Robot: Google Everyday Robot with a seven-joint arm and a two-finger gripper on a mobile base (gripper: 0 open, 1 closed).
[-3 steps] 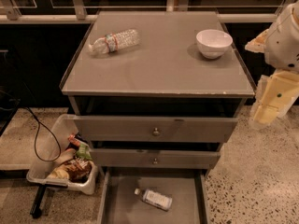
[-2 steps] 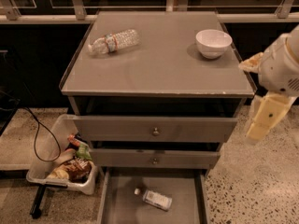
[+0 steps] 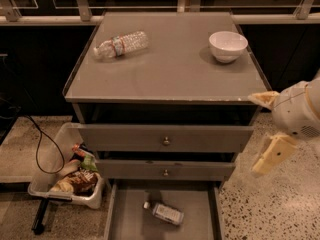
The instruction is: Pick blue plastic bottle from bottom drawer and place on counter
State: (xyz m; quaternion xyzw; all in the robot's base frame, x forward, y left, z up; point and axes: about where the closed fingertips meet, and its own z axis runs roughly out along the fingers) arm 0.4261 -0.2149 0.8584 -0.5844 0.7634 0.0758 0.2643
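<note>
Claw [image 3: 272, 151] hung off the right side of the cabinet, level with the upper drawer fronts and outside them. Released or clenched: released. It carried no bottle, so I judged this the approach, grasp not yet begun.

Just left of the claw: two upper grey drawers with small round knobs [image 3: 165, 140], both about closed. That likely kept them out of the drop path.

Up and left of the claw: flat grey square desk [image 3: 170, 74] with a thin raised rim, near corner close to the claw. Round white bowl [image 3: 228, 45] sat on its right rear part.

Down and left of the claw: wide shallow grey bottom drawer [image 3: 127, 211], pulled out, so its floor was open from above. Small pale-blue plastic bottle with white label [image 3: 166, 213] lay on its side there, cap end pointing away from the claw, apart from the drawer walls. Lying flat, it probably wanted a top-down grip across the body.

Far left of the claw, on the desk: clear crinkled water bottle with coloured band [image 3: 121, 44], on its side. Not the target. Bare grey between it and the bowl looked like the place spot.

Farthest left, on the floor: white bin of snack packets [image 3: 70, 184].
</note>
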